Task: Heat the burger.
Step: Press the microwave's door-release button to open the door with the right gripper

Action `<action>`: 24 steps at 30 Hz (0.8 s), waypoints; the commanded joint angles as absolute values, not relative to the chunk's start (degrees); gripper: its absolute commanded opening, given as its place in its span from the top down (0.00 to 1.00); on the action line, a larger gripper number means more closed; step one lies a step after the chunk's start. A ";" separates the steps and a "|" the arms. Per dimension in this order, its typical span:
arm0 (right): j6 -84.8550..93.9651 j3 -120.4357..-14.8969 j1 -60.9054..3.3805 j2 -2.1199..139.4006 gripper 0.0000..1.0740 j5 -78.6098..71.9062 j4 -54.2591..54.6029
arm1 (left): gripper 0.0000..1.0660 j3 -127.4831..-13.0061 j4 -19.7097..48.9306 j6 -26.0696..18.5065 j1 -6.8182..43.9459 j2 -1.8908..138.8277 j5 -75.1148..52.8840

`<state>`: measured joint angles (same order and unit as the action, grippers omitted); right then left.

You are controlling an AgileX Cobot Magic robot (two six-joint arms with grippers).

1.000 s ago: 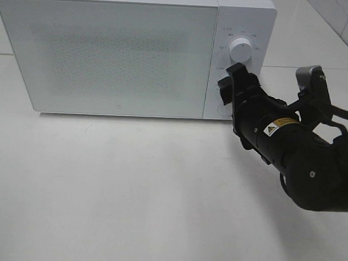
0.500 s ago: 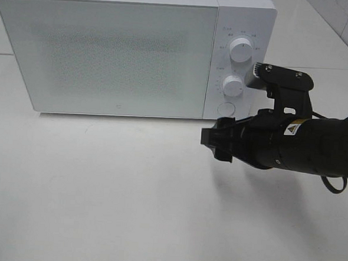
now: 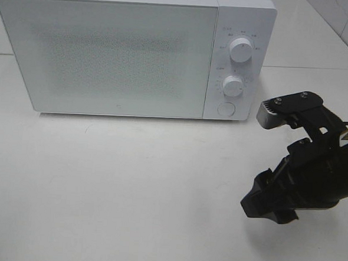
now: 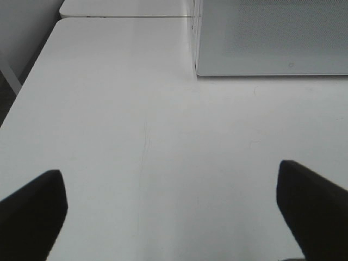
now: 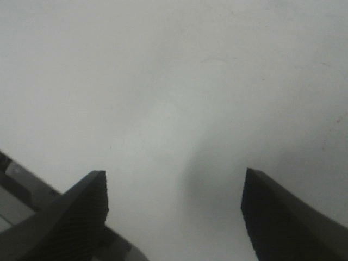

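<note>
The burger is not in view in any frame. The white microwave [image 3: 120, 50] stands at the back of the table with its door shut; its corner also shows in the left wrist view [image 4: 272, 38]. My right gripper [image 3: 263, 202] hangs low over the table at the front right, well away from the microwave's control panel. It is open and empty, with both fingers spread over bare table in the right wrist view [image 5: 174, 173]. My left gripper [image 4: 168, 168] is open and empty over the table left of the microwave; it does not show in the exterior view.
The microwave's panel has an upper knob [image 3: 242, 50], a lower knob [image 3: 232, 85] and a round button [image 3: 225, 108]. The white table [image 3: 129, 181] stretches in front of it. The table's left edge [image 4: 22, 103] shows in the left wrist view.
My right gripper has left the microwave's control panel, swung out in front of it, then drawn back and down to the front right. The microwave door stays shut.
</note>
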<state>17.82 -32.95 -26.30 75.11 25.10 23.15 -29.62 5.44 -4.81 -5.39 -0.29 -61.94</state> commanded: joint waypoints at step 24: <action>6.25 -40.34 -17.53 27.10 0.34 60.33 7.85 | 0.08 -29.62 5.56 -4.76 -5.50 -0.80 -61.31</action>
